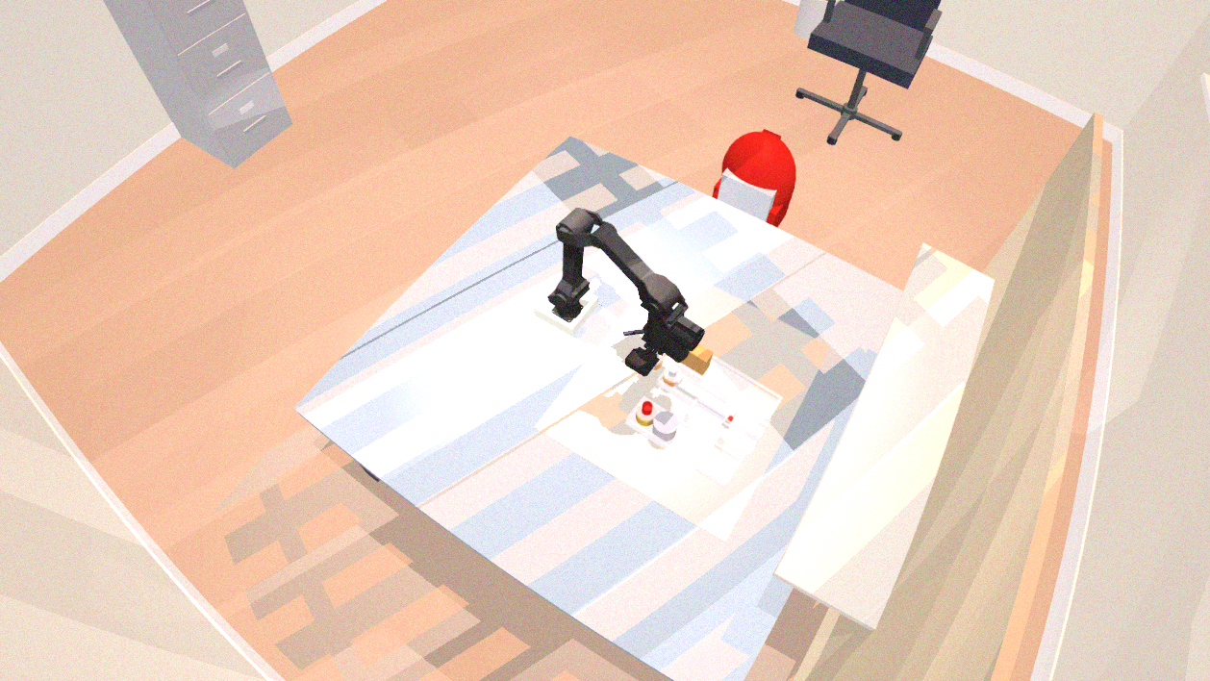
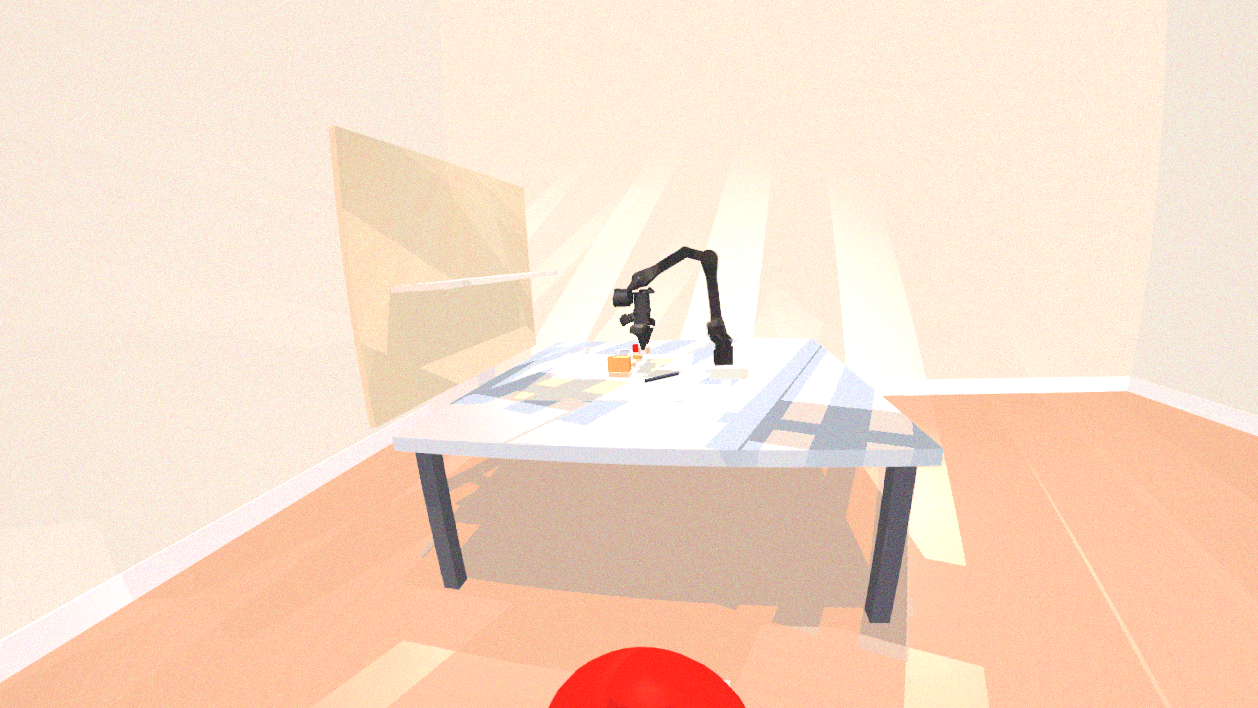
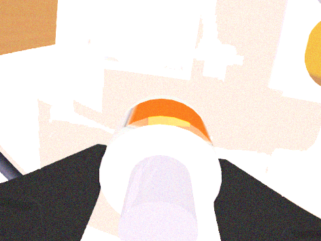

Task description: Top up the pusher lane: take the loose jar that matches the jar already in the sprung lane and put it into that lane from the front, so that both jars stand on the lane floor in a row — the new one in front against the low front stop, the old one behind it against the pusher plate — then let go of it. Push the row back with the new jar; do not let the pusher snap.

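My gripper (image 1: 656, 362) (image 2: 645, 346) (image 3: 160, 163) is shut on a jar with a pale lavender cap, white shoulder and orange band (image 3: 163, 108). The jar looks upright between the fingers, above the table near the rack's front end. A similar jar (image 1: 671, 379) with a pale cap and orange band stands in the lane near its front in the top view. Beside it, a red-capped jar with a yellow band (image 1: 645, 414) (image 3: 314, 56) and a grey-lidded jar (image 1: 665, 425) stand in another lane. The pusher plate and front stop are washed out by glare.
An orange-brown box (image 1: 697, 361) (image 2: 619, 363) (image 3: 27, 25) stands close beside the rack's front end. A dark pen-like bar (image 2: 662, 376) (image 3: 9, 167) lies on the table near the arm. A small red-tipped part (image 1: 730, 418) stands farther back in the rack.
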`<state>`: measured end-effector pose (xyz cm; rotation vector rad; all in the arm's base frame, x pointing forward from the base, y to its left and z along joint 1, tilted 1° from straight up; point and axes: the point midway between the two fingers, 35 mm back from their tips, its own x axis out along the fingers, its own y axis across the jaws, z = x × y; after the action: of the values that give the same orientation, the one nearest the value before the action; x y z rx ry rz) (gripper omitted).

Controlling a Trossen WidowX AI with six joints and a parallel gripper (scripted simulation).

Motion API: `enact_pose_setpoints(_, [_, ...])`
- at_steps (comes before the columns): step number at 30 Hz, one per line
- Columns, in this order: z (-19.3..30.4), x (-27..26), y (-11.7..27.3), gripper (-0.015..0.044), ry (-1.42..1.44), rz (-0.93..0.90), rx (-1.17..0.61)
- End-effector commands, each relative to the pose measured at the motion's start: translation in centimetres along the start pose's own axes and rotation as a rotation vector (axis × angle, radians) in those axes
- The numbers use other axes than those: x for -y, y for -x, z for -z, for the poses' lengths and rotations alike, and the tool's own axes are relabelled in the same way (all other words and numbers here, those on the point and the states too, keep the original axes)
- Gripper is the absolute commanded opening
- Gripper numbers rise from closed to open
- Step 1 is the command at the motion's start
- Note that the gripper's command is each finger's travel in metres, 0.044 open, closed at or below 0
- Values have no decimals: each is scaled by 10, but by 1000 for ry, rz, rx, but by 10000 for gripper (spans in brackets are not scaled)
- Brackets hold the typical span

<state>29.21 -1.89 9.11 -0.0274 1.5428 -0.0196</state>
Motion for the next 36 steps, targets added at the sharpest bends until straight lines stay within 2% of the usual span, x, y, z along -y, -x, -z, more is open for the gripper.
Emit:
enact_pose_setpoints(1, [-1,-15,-8,0,-14,-5,1])
enact_pose_setpoints(13, [-1,-15,-31,0,-14,-5,1])
enact_pose_setpoints(36, [-10,-15,-32,0,-14,-5,2])
